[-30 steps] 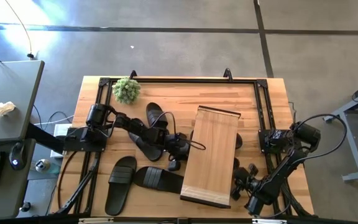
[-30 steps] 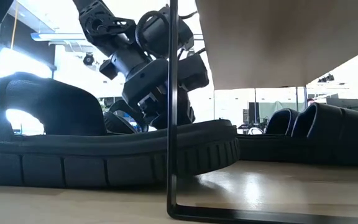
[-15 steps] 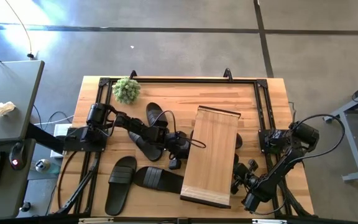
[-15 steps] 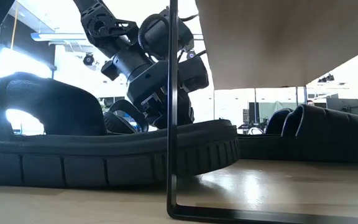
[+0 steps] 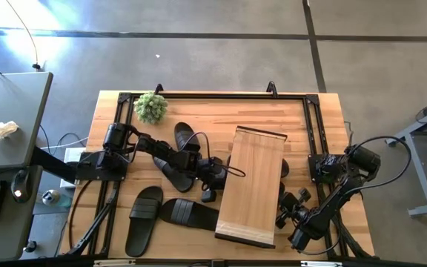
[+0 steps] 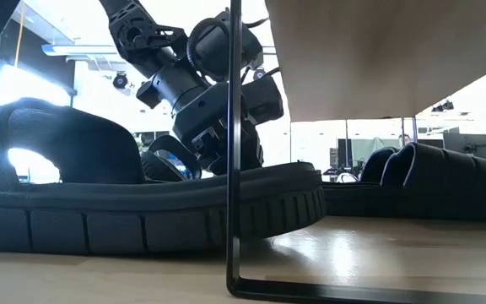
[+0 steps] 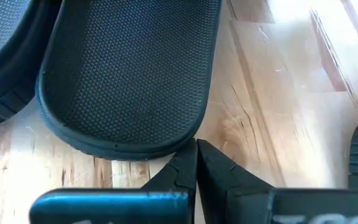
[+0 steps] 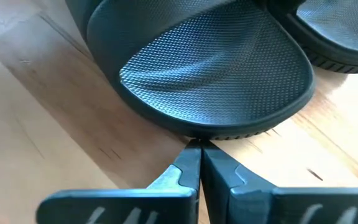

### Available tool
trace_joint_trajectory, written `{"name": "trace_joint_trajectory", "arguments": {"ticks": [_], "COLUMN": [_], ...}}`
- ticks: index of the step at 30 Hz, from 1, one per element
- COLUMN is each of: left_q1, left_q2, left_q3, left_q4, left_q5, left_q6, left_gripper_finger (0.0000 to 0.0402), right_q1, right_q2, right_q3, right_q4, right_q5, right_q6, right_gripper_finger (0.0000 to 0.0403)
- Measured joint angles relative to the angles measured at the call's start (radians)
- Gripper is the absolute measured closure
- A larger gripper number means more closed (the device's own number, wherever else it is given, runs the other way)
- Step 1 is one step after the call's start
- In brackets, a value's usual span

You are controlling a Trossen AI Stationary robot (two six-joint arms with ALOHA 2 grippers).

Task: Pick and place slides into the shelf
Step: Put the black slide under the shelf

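At the left edge of the shelf (image 5: pixel 252 185) we find the left gripper (image 5: pixel 207 194), its fingers clenched together on nothing, as its own wrist view shows. Directly ahead of the tips lies the rounded end of a sandal (image 7: pixel 129 74), sole flat on the table (image 5: pixel 221 111); its long axis runs straight away from the gripper, so we judge a grasp would call for the fingers to part first.

On the other side, the right gripper (image 5: pixel 282 217) sits just beside the shelf's right edge, near its front corner — also clenched and empty. Its wrist view shows the tips touching, or all but touching, the rim at the other end of the same sandal (image 8: pixel 216 74), which from above is mostly hidden under the plank.

Farther out, two more sandals (image 5: pixel 144 219) lie side by side near the table's front left, touching neither gripper, and a further one (image 5: pixel 186 138) lies behind the left arm. A small potted plant (image 5: pixel 151 107) stands at the back left corner.

We see no sandal on top of the shelf — the task looks barely begun. Both arms have the same sandal right at their fingertips.
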Motion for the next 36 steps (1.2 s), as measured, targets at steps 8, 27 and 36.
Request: {"name": "trace_joint_trajectory", "arguments": {"ticks": [8, 27, 36], "left_q1": [0.000, 0.000, -0.001], "left_q2": [-0.001, -0.005, -0.012], "left_q3": [0.001, 0.003, 0.003], "left_q4": [-0.013, -0.059, -0.102], "left_q5": [-0.003, -0.016, -0.069], "left_q6": [-0.026, -0.079, -0.045], "left_gripper_finger": [0.0401, 0.0401, 0.0401], "right_q1": [0.000, 0.002, 0.002], "right_q2": [0.000, -0.002, -0.002], "right_q3": [0.000, 0.005, 0.005], "right_q4": [-0.005, -0.032, -0.031], "right_q5": [-0.035, -0.088, -0.090], "right_q6": [-0.001, -0.002, 0.000], "right_gripper_finger": [0.0403, 0.0403, 0.0403]}}
